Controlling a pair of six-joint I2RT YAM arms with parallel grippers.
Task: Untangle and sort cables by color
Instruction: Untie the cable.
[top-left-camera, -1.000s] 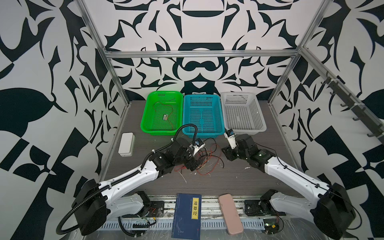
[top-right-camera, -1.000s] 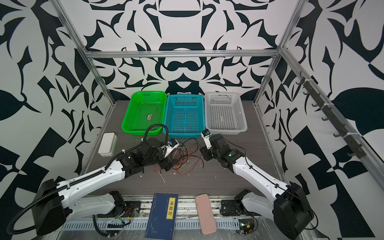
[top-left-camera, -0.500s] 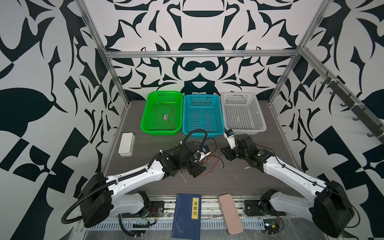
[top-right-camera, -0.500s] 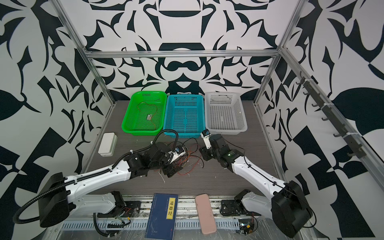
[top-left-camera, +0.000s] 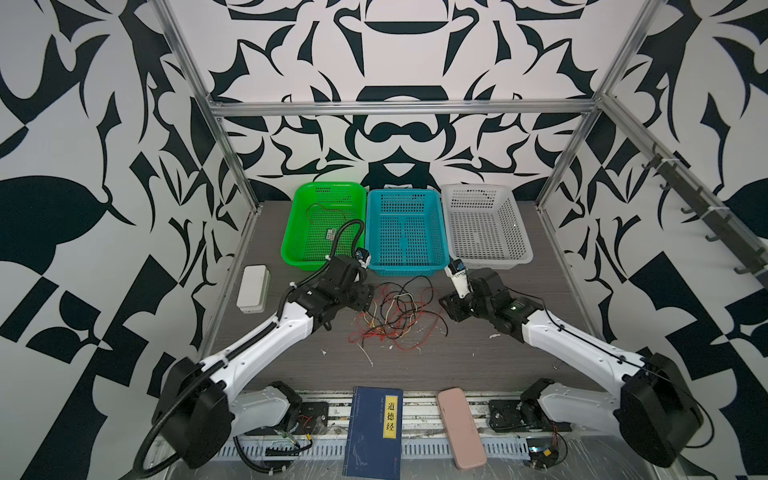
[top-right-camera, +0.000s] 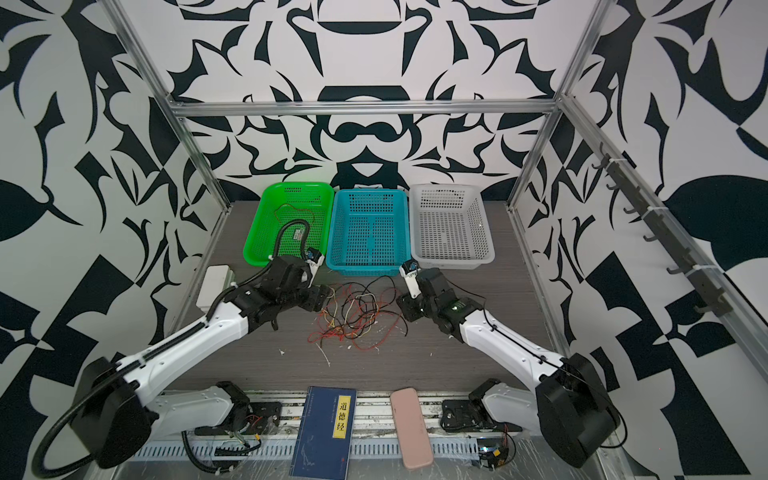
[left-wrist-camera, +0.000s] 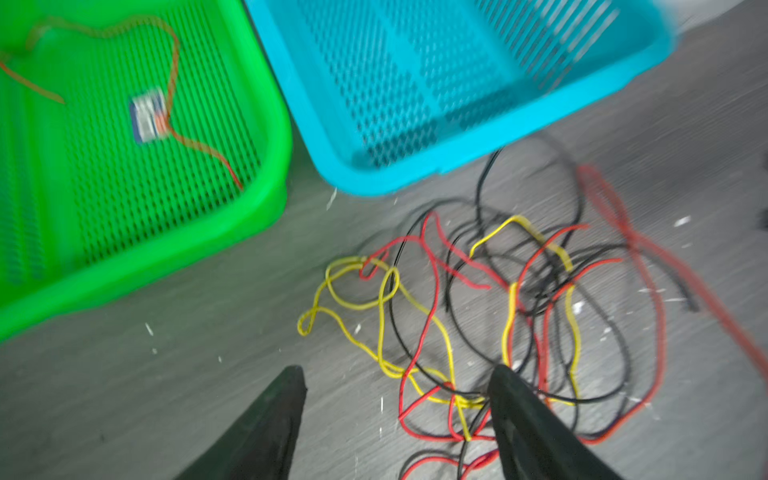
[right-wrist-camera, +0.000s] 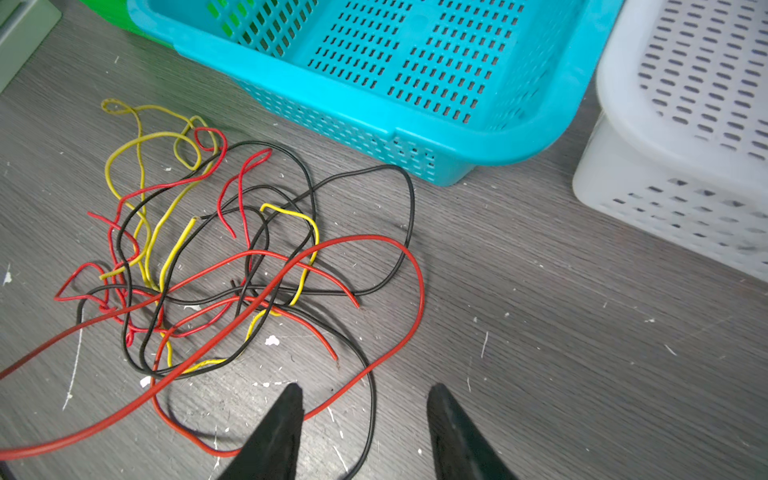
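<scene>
Left wrist: green basket (left-wrist-camera: 272, 174) holds one red cable (left-wrist-camera: 195, 145).

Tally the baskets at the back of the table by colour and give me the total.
Green basket: 1
Blue basket: 1
White basket: 1
Total: 3
</scene>
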